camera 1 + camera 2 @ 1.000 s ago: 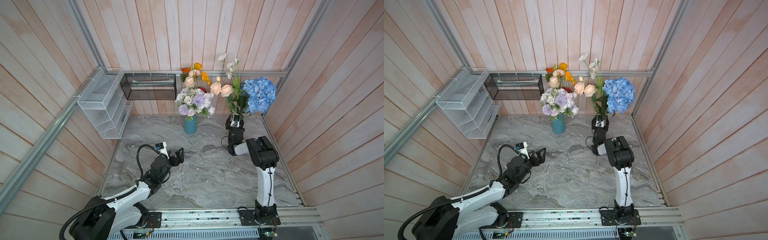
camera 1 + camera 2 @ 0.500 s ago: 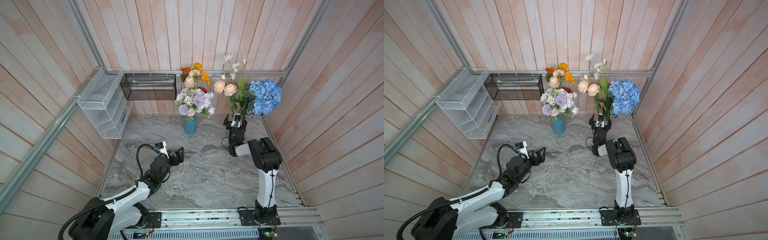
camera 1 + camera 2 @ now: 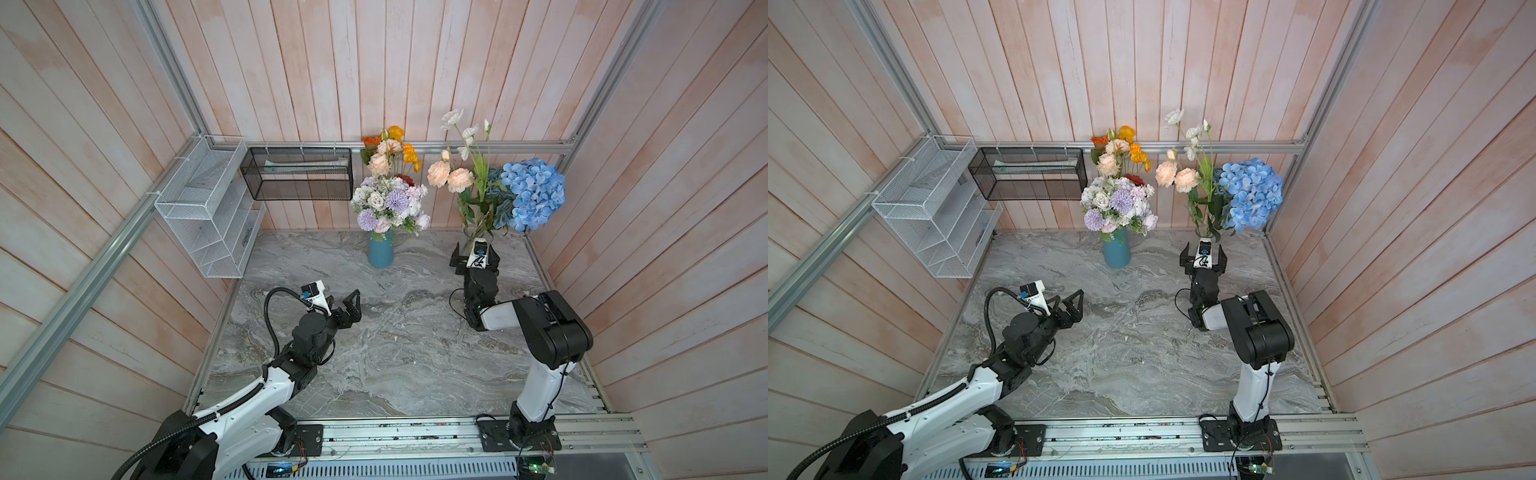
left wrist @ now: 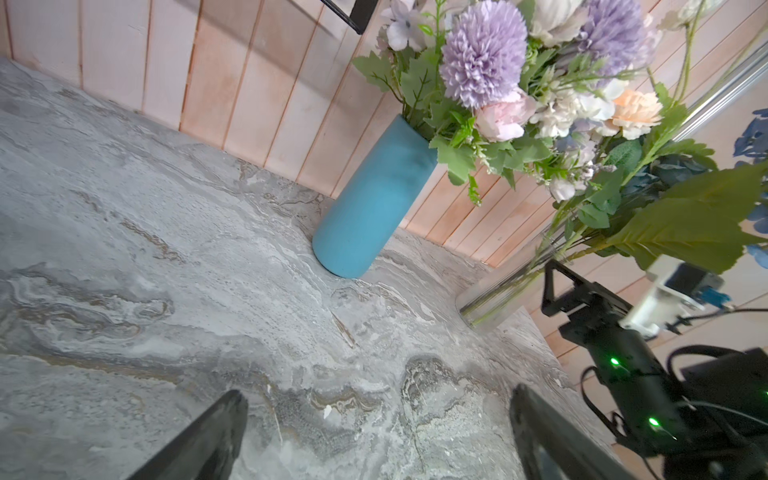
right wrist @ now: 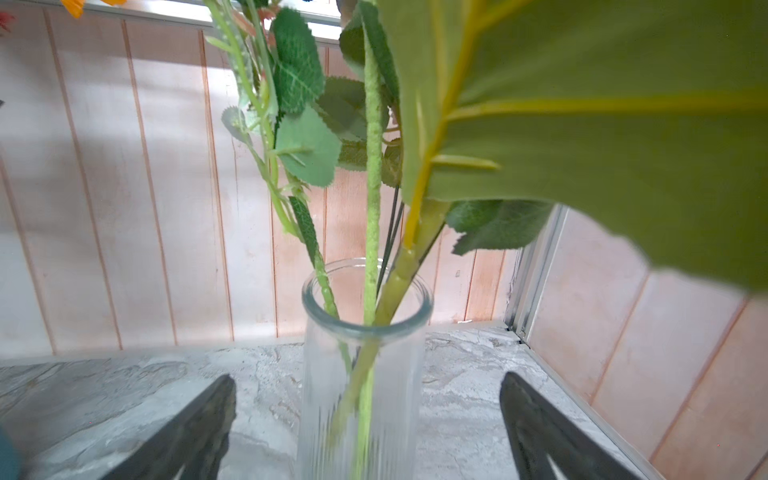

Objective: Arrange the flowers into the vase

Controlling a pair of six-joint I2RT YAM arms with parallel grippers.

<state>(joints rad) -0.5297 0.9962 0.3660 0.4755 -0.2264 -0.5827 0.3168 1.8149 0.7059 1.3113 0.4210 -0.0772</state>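
A clear glass vase [image 5: 365,374] stands at the back right of the marble table and holds green stems. Above it rise peach blooms [image 3: 449,179], white blooms [image 3: 461,129] and a blue hydrangea [image 3: 534,199] that leans to the right. My right gripper [image 3: 475,259] [image 5: 368,382] is open just in front of this vase, its fingers wide to either side and touching nothing. A blue vase [image 3: 380,253] [image 4: 370,203] at the back middle carries a full bouquet of lavender, white, peach and orange flowers [image 3: 388,195]. My left gripper [image 3: 343,299] [image 4: 378,395] hovers open and empty over the table's left middle.
A white wire rack [image 3: 208,216] hangs on the left wall and a black mesh basket [image 3: 299,174] on the back wall. Wooden walls and metal rails [image 3: 540,270] close in the table [image 3: 395,365] on three sides. A big leaf [image 5: 602,124] fills much of the right wrist view.
My right gripper has opened, let go of the glass vase and drawn back a little from it. The hydrangea has swung to the right. The left arm has moved a little up and back.
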